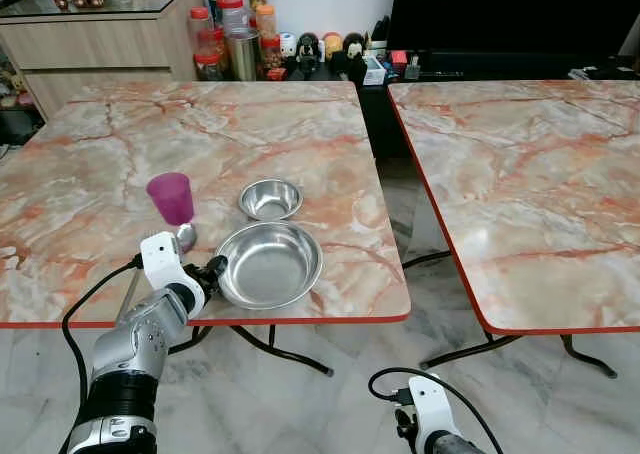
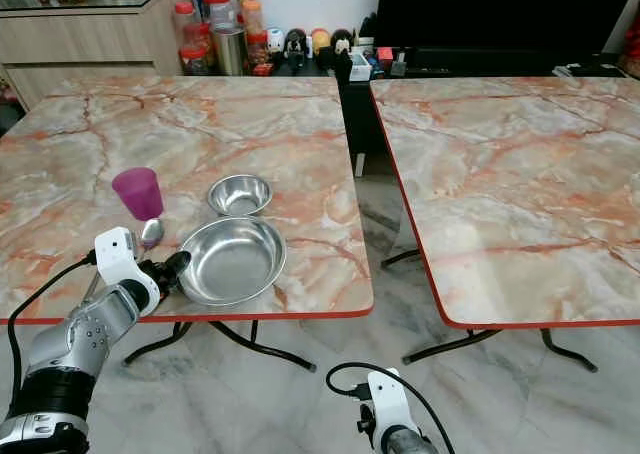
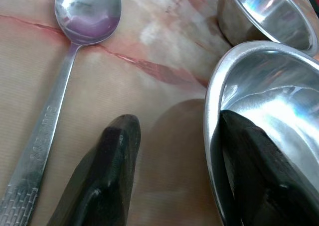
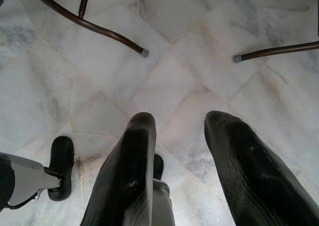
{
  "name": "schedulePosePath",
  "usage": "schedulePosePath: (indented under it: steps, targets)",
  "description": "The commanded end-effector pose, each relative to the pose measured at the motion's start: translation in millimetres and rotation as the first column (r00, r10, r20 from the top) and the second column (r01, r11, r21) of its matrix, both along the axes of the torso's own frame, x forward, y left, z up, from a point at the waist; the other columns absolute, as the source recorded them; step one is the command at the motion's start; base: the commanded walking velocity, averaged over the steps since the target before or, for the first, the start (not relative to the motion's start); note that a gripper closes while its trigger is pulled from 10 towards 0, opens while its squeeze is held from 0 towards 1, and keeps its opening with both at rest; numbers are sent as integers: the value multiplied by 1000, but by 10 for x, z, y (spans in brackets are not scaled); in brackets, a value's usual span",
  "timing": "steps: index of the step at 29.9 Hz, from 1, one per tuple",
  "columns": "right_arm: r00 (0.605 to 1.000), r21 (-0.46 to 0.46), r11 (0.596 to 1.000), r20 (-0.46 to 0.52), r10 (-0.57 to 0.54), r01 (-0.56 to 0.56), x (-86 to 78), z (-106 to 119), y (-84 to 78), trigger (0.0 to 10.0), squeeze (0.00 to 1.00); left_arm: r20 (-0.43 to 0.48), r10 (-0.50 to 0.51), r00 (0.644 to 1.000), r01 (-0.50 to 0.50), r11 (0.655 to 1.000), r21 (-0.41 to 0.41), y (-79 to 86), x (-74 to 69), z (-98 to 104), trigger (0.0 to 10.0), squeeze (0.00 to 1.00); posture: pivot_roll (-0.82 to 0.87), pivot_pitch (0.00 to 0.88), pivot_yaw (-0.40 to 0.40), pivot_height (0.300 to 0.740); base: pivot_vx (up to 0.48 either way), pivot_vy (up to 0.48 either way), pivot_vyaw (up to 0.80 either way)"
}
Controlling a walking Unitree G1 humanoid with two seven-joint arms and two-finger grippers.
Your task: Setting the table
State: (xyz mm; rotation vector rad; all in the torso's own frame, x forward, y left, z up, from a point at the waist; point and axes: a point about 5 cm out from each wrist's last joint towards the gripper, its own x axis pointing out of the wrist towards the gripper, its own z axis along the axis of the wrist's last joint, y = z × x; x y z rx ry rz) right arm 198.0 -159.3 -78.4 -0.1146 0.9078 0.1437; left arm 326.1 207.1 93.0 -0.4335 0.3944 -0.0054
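At lower left, our left gripper [image 1: 213, 271] straddles the big bowl's [image 1: 270, 265] rim, fingers apart; our right gripper [image 4: 182, 136] hangs idle, fingers apart.

The left silver arm reaches forward and up, elbow bent, white wrist block at the top. Its left gripper [image 1: 208, 274] has its two long black fingers [image 3: 107, 171] spread apart, one inside the rim of the big shallow steel bowl [image 1: 270, 264] and one outside it. The right arm hangs low, and the right gripper [image 4: 179, 171] points at the floor with fingers parted.
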Motion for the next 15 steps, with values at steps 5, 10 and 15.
schedulePosePath:
  steps: [5, 10, 15]
  targets:
    - [1000, -2, 1000, 3, 2, -2, 23, 12, -3, 10000, 0, -21, -39, 999, 39, 999, -9, -51, -2, -20, 275, 0, 24, 0, -20, 728, 0, 0, 0]
    - [1000, -1, 1000, 2, 2, -2, 20, 10, 2, 10000, 0, -5, -67, 998, 66, 998, -21, -86, 8, 13, 0, 0, 25, 0, -17, 728, 0, 0, 0]
    - [1000, 1, 1000, 1, 1, -1, 18, 8, 9, 10000, 0, 9, -95, 995, 95, 995, -33, -122, 13, 49, 0, 0, 25, 0, -13, 728, 0, 0, 0]
